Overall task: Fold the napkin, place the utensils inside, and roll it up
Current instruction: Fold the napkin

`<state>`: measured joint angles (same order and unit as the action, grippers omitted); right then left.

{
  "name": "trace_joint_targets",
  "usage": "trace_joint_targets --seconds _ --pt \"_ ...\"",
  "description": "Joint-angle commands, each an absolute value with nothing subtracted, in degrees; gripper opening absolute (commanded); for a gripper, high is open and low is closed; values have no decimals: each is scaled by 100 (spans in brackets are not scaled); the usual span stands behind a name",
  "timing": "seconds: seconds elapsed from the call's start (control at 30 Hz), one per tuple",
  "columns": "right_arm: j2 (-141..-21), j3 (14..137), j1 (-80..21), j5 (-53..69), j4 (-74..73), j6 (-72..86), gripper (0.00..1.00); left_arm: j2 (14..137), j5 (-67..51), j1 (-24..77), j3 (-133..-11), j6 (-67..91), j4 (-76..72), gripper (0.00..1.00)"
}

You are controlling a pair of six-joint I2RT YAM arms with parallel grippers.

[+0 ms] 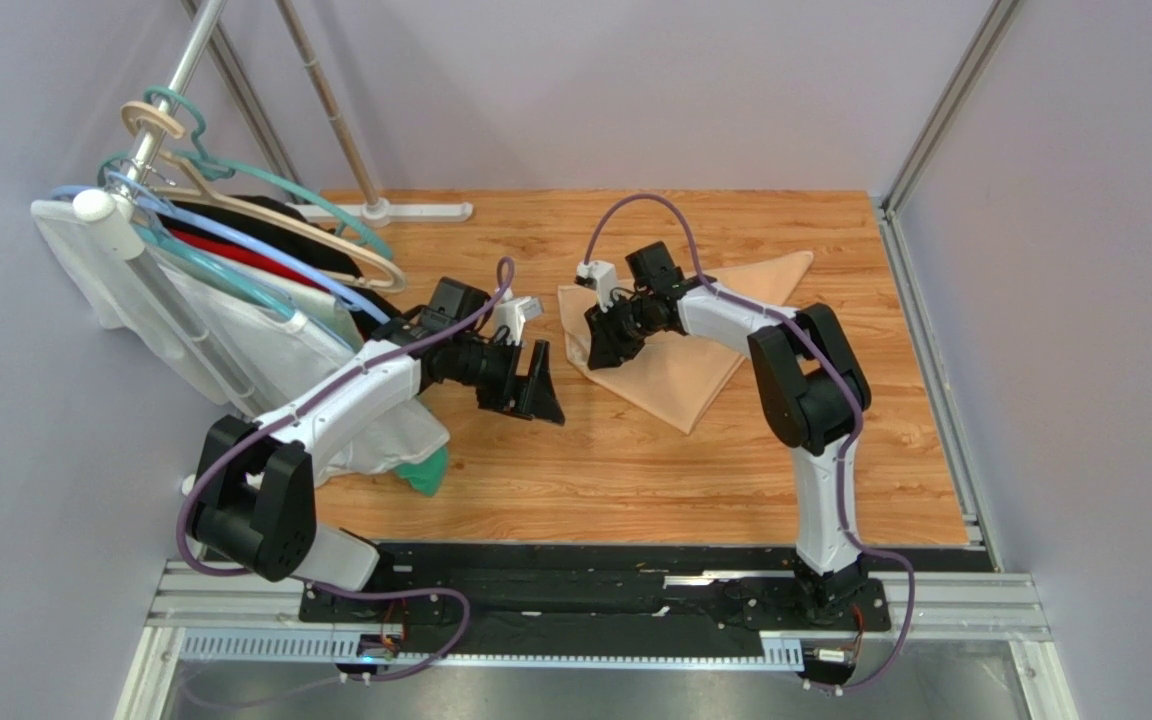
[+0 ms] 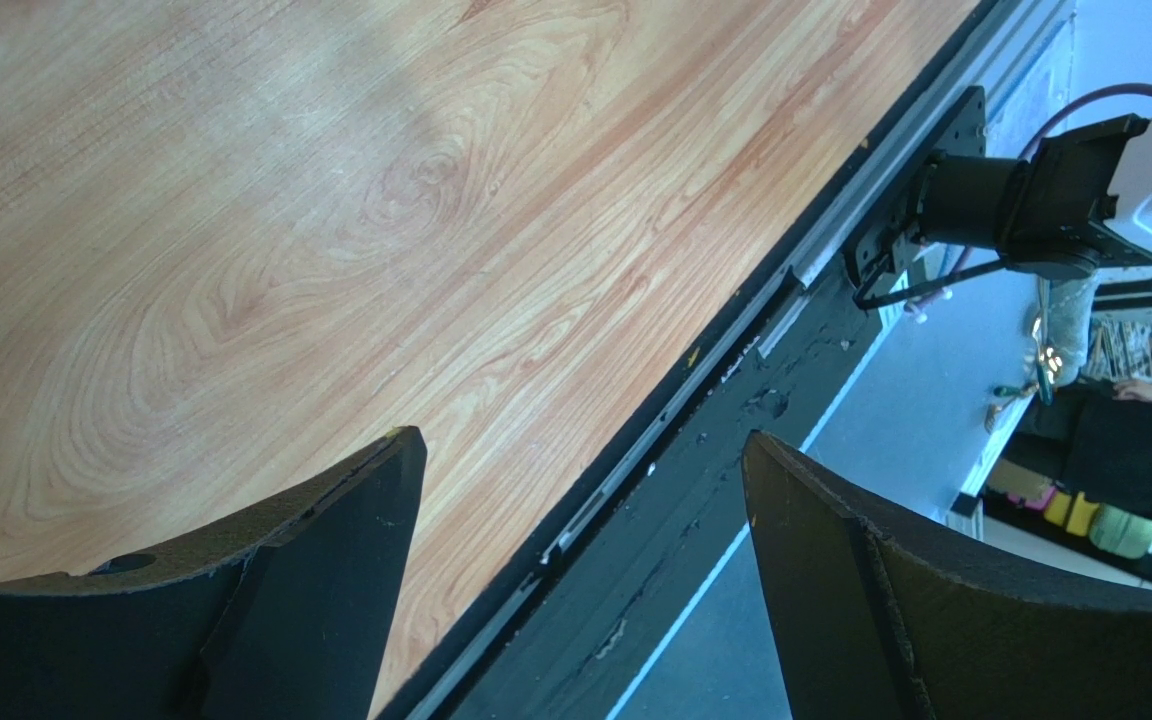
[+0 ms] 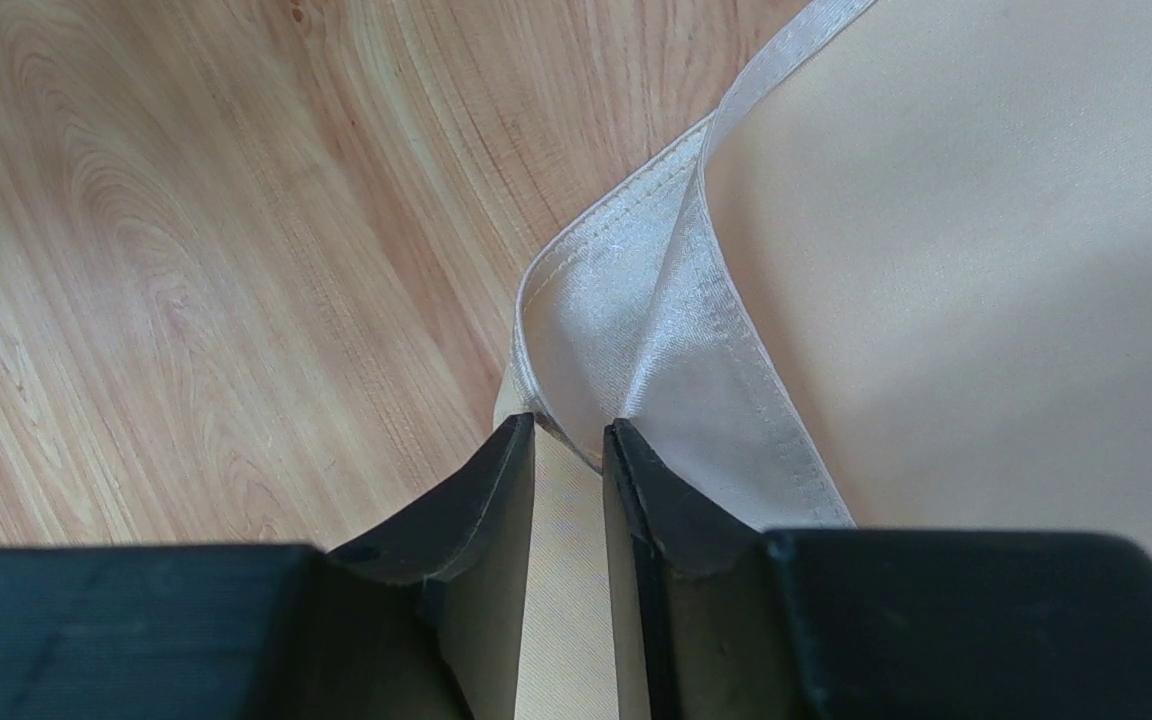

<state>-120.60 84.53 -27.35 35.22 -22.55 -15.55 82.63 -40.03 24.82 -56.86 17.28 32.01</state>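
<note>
1. At the far left, a slanted rack (image 1: 186, 57) is seen, hung with hangers (image 1: 162, 117) that carry white, red and black garments (image 1: 222, 338). These are draped over the left edge of the table (image 1: 537, 465).
2. A small green cloth (image 1: 425, 477) is found just beside the left arm (image 1: 342, 398), partly tucked under the white garment.
3. The left arm is stretched across the table's left half. The left gripper (image 1: 545, 387) is held over bare wood, well apart from the cloth to its right. Its fingers (image 2: 312, 585) are spread wide and nothing is held between them. In the left wrist view, only wood grain, the black rail (image 2: 657, 540) at the table's near edge and the grey floor beyond are seen in the gap.
4. The napkin (image 1: 687, 375) is laid on the table right of centre, towards the far side. It is folded into a rough triangle, with one point at the far right and another at the near side.
5. The right gripper (image 1: 597, 345) is placed at the napkin's left corner. In the right wrist view, the right gripper's (image 3: 570, 435) fingers are drawn narrow but still slightly open around the hemmed edge. There the hem is lifted off the wood in a curled flap.
6. The right arm (image 1: 800, 375) is bent above the napkin, so that the middle of the cloth is hidden in the top view.
</note>
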Motion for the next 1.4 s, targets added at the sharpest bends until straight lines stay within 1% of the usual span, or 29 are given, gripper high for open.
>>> trace_joint_targets --seconds 0.0,0.03,0.13,0.23,0.27,0.37,0.93,1.17,1.37 --pt "-12164 8622 -2777 3577 -2294 -1696 28 8262 -4096 2355 -5766 1723 3164 87" --pt "-12173 8622 -2777 3577 -2294 -1696 28 8262 -4096 2355 -5757 1723 3173 87" --pt "-12155 8587 -2769 3507 -2233 -1670 23 8262 -4096 2355 -5766 1731 3155 87" --pt "-12111 8613 -2777 3498 -2197 -1635 11 8262 -4104 2355 -5766 1723 3164 87" --pt "-12111 8613 -2777 3472 -2189 -1609 5 8262 -4104 2355 -5766 1731 3164 87" --pt "-12006 8587 -2777 3393 -2057 -1530 0 8262 -4104 2355 -5757 1723 3173 87" --pt "-11558 8560 -2698 2918 -1925 -1424 0 8218 -4140 2355 -5757 1740 3164 87" --pt "-11575 8613 -2681 2321 -1793 -1406 0 8235 -4184 2355 -5748 1731 3164 87" --pt "-11514 8613 -2663 2058 -1626 -1406 0 8235 -4184 2355 -5748 1749 3155 87"
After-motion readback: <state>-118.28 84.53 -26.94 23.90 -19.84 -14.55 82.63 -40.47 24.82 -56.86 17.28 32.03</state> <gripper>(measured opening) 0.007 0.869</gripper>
